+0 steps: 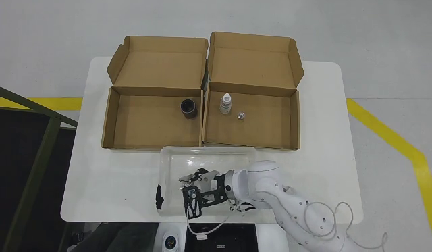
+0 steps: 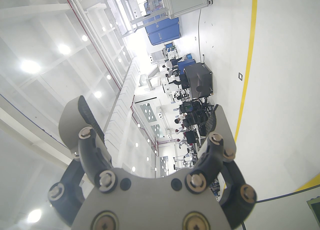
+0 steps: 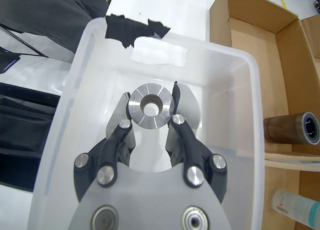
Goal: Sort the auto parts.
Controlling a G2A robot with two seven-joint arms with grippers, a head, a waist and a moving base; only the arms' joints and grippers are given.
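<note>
My right gripper [image 3: 150, 102] is above a clear plastic bin [image 3: 252, 106], shut on a silver metal ring [image 3: 150, 106] with a round centre hole; its fingers press on opposite sides of the ring. From above, this gripper [image 1: 192, 190] is low over the left half of the bin [image 1: 169, 159]. The left cardboard box [image 1: 135, 123] holds a dark cylindrical bushing [image 1: 187, 107], also in the right wrist view [image 3: 291, 128]. In the right box [image 1: 270, 123] are a white bottle [image 1: 227, 103] and a small metal part [image 1: 243, 115]. My left gripper [image 2: 150, 113] is open, holds nothing and points up into the hall.
Both boxes stand side by side behind the bin with their lids folded back. Black tape [image 3: 132, 29] sticks to the bin's left rim. The white table [image 1: 324, 157] has bare room to the right of the bin. A dark rack [image 1: 27, 157] stands left of the table.
</note>
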